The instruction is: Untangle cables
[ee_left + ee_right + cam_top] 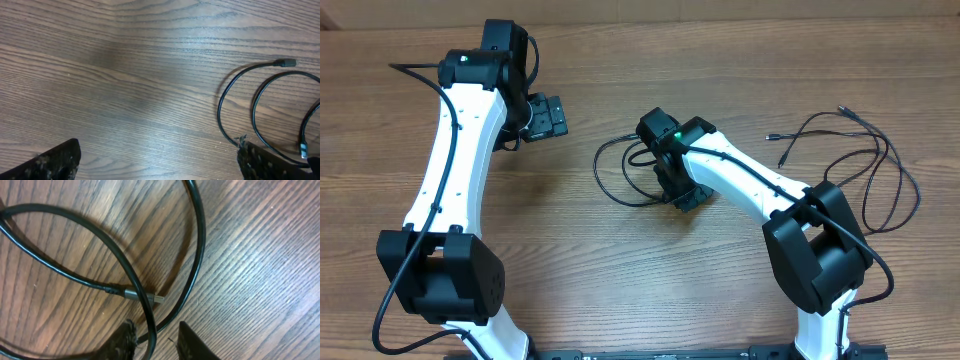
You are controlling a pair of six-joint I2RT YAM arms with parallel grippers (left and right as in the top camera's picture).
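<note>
One thin black cable point(603, 180) lies looped at the table's middle. A second cable point(885, 160) sprawls in loose loops at the right, apart from the first. My right gripper point(682, 197) is down on the middle loop. In the right wrist view its fingers point(157, 339) are nearly together, with a strand of the cable point(200, 230) between them, next to a small metal plug point(155, 298). My left gripper point(548, 117) is open and empty, to the left of the loop. The left wrist view shows its fingers point(157, 152) wide apart and the cable point(220, 110) to the right.
The bare wooden tabletop point(620, 290) surrounds both cables. The thicker black wires point(420, 75) on the arms belong to the robot. The second cable's plug ends point(772, 136) lie near the right arm's elbow.
</note>
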